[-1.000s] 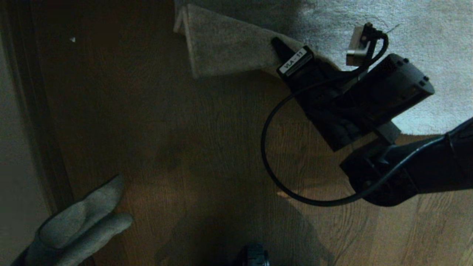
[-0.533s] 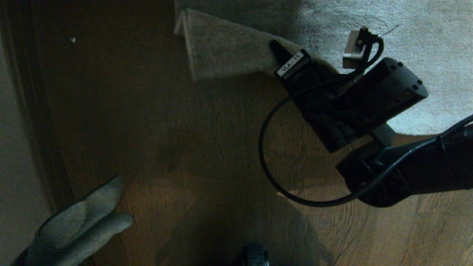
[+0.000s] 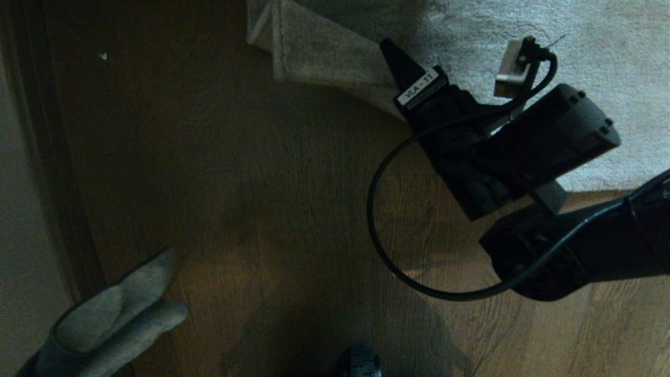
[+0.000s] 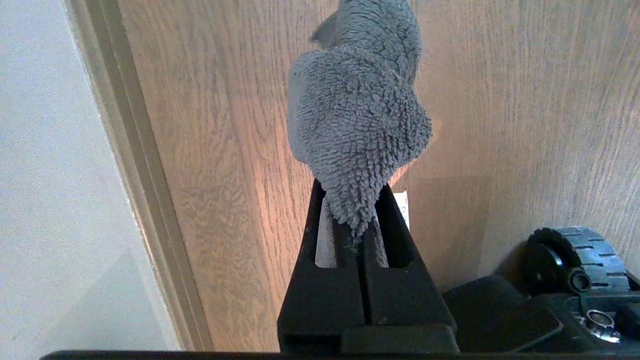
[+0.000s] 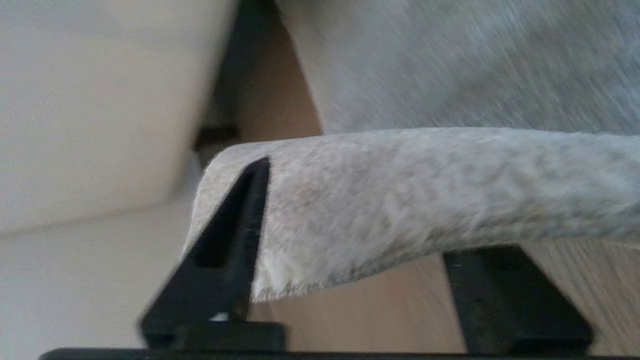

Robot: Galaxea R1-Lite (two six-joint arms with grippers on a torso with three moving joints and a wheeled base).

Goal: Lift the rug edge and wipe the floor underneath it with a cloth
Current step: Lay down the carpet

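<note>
Your right end effector stands with its fingers spread apart, and the rug edge lies across the gap between them, draped over one finger and not pinched. In the head view you see that same end effector at the folded-up corner of the rug edge, whose flap is turned back so that part of it rises off the floor. Beyond the fold the rug spreads flat toward the far right. Nearer to you, brown wood-grain planks lie bare below the raised flap. Your left end effector is clamped on the cloth, a shaggy grey rag bunched above the closed fingers, with a small white tag showing beside one finger. In the head view the cloth hangs at the lower left, well apart from the rug, close to a dark skirting strip along the wall
</note>
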